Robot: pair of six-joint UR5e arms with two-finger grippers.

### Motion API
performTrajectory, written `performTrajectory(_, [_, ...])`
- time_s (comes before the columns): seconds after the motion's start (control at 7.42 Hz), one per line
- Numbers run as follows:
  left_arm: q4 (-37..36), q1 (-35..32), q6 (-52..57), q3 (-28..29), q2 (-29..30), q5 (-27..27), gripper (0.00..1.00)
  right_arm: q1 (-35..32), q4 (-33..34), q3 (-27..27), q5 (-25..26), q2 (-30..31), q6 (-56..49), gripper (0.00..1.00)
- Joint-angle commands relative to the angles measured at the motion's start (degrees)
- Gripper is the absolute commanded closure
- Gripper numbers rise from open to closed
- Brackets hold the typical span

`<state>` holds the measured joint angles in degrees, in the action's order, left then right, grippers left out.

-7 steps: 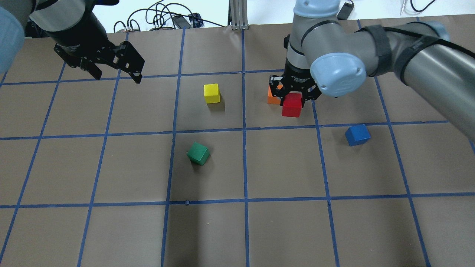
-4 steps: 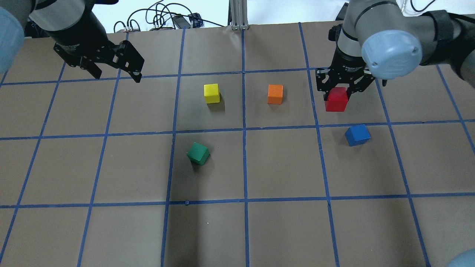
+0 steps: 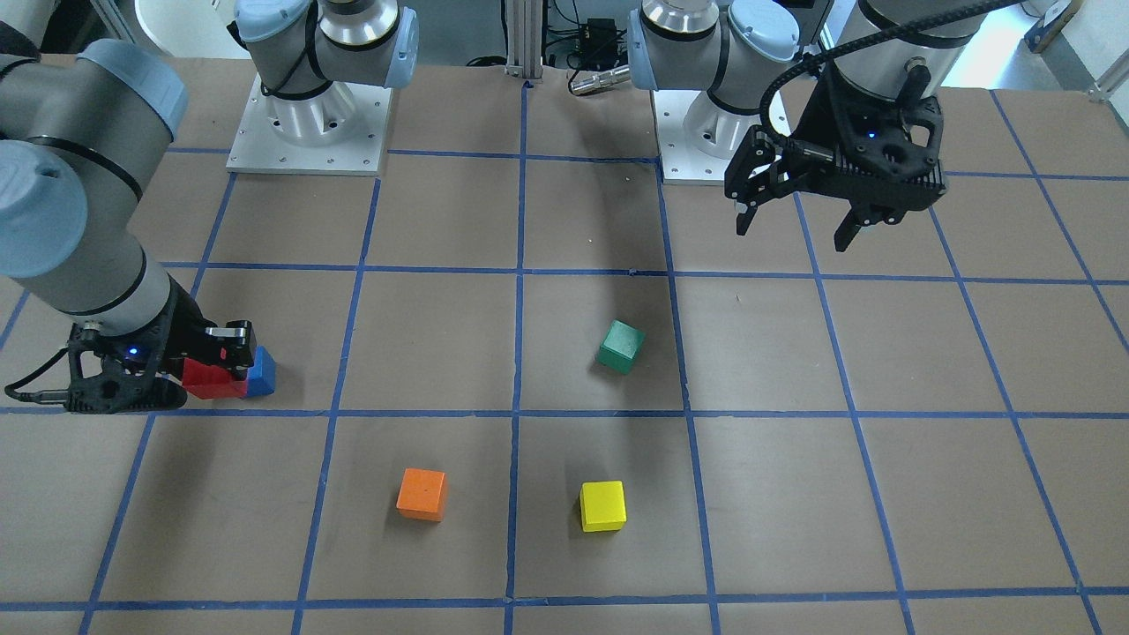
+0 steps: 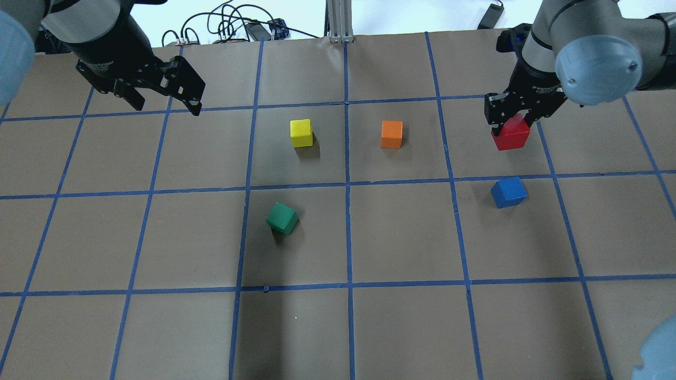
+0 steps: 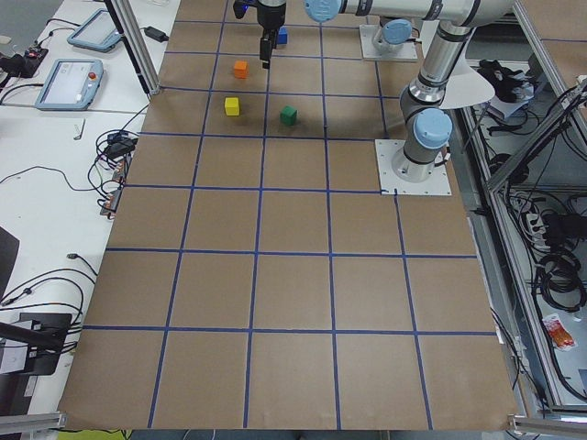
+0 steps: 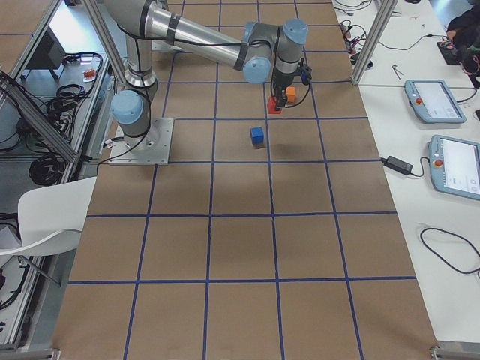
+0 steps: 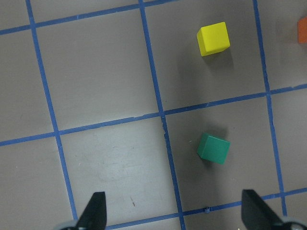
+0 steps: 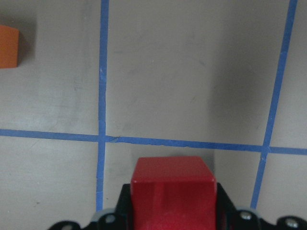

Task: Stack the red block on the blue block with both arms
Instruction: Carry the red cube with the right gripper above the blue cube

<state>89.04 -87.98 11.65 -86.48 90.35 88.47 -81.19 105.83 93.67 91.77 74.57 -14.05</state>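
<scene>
My right gripper [image 4: 511,125] is shut on the red block [image 4: 510,135] and holds it above the table, on the far side of the blue block [image 4: 508,192]. The blue block lies alone on the table, apart from the red one. In the front view the red block [image 3: 206,377] partly hides the blue block [image 3: 263,374]. The right wrist view shows the red block [image 8: 172,190] between the jaws; the blue block is out of that view. My left gripper [image 4: 167,103] is open and empty, raised at the far left. It also shows in the front view [image 3: 794,231].
An orange cube [image 4: 391,134], a yellow cube [image 4: 301,132] and a tilted green cube [image 4: 282,218] lie in the middle of the table. The brown surface has a blue tape grid. Cables lie beyond the far edge [image 4: 232,26].
My right gripper has carried the red block to the right, from beside the orange cube to the square beyond the blue block. The left arm has not moved.
</scene>
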Motion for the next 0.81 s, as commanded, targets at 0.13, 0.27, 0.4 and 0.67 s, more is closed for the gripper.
performTrajectory(0.13, [-0.01,-0.09,-0.05,-0.09,0.09,-0.05,0.00,2.79,-0.26,1.06,-0.62,-2.24,-2.65,1.00])
performTrajectory(0.27, [-0.01,0.00,-0.05,-0.09,0.09,-0.05,0.00,2.79,0.60,4.55,-0.89,-1.63,-2.74,1.00])
performTrajectory(0.4, [-0.01,-0.09,-0.05,-0.09,0.09,-0.05,0.00,2.79,2.52,6.68,-0.89,-1.19,-2.57,1.00])
performTrajectory(0.67, [-0.01,-0.09,-0.05,-0.09,0.09,-0.05,0.00,2.79,3.51,7.31,-0.89,-0.57,-5.18,1.00])
